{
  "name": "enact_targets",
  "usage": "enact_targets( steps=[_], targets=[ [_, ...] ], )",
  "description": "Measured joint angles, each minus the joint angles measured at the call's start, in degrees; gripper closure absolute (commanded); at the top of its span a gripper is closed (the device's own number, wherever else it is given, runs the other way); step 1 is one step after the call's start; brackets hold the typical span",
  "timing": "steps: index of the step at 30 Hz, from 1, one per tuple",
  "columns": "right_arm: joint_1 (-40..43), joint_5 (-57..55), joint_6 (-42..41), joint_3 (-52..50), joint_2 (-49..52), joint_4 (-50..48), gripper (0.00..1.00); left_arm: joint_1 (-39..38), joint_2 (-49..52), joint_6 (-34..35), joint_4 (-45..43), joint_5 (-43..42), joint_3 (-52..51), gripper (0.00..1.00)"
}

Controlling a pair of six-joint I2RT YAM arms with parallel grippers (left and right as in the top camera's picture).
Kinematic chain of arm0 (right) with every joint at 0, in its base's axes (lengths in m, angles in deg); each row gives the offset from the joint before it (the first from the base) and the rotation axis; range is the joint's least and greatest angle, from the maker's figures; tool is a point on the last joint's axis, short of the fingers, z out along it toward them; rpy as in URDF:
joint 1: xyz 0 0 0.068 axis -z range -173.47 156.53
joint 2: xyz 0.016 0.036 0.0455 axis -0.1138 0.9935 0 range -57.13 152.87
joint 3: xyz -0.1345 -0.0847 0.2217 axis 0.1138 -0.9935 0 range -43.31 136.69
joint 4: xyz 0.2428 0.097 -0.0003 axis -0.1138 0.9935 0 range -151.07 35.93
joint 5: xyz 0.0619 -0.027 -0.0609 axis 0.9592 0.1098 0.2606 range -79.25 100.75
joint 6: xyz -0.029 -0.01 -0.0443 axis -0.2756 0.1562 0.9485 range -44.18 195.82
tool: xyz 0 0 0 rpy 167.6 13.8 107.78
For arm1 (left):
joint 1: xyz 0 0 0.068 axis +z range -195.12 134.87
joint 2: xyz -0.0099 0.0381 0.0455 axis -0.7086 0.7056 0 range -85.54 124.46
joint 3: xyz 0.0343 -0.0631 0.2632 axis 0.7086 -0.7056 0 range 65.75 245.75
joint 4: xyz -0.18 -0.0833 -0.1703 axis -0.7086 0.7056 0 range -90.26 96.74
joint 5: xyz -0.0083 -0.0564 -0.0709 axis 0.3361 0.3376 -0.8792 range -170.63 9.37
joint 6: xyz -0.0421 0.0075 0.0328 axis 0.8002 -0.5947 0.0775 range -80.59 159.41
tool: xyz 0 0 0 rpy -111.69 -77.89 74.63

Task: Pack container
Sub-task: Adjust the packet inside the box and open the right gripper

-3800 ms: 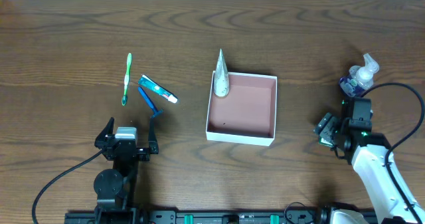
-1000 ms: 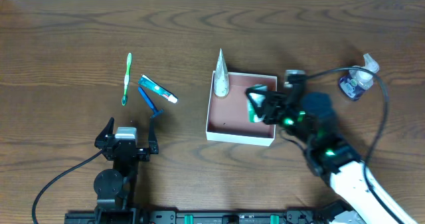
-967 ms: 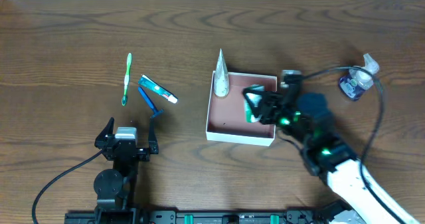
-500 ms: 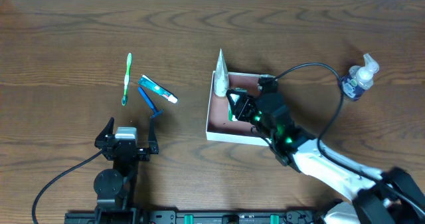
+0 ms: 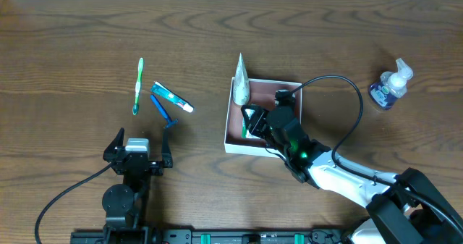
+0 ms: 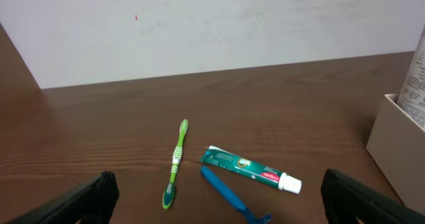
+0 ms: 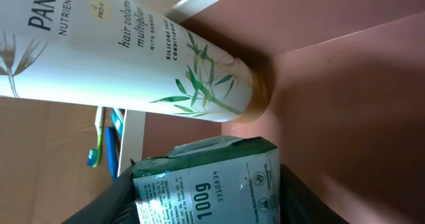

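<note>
The container (image 5: 289, 145) is a shallow white-walled box with a pink-brown inside, at the table's middle. A white shampoo tube (image 5: 241, 82) stands upright in its far left corner, also in the right wrist view (image 7: 133, 58). My right gripper (image 5: 252, 121) reaches inside the container's left part, shut on a green and white soap packet (image 7: 209, 181) marked 100g. My left gripper (image 6: 212, 197) is open and empty, parked at the front left, facing a green toothbrush (image 6: 175, 163), a toothpaste tube (image 6: 249, 169) and a blue razor (image 6: 229, 197).
A clear pump bottle (image 5: 389, 86) with blue liquid stands at the far right. The toothbrush (image 5: 138, 86), toothpaste (image 5: 172, 98) and razor (image 5: 163, 109) lie on the table left of the container. The right arm's cable arcs over the container's right side.
My right gripper has carried the soap packet from the table right of the container leftward to its left part, close to the shampoo tube. The left arm has not moved.
</note>
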Motion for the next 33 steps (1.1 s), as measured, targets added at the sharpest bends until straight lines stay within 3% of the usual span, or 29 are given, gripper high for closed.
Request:
enact_targets(
  steps=[15,27,30,33],
  targets=[
    [-0.26,-1.14,-2.82,0.0,0.04,-0.76,0.64,0.0,0.0,0.0,0.0,0.0,0.0,0.02],
    [-1.27,-1.33,-3.23,0.04,4.63,-7.04,0.63,0.0,0.0,0.0,-0.02,0.0,0.0,0.02],
    [-1.27,-1.31,-3.28,0.04,5.2,-7.56,0.61,0.0,0.0,0.0,0.0,0.0,0.0,0.02],
    [-1.27,-1.31,-3.41,0.04,5.42,-7.76,0.52,0.0,0.0,0.0,0.0,0.0,0.0,0.02]
  ],
)
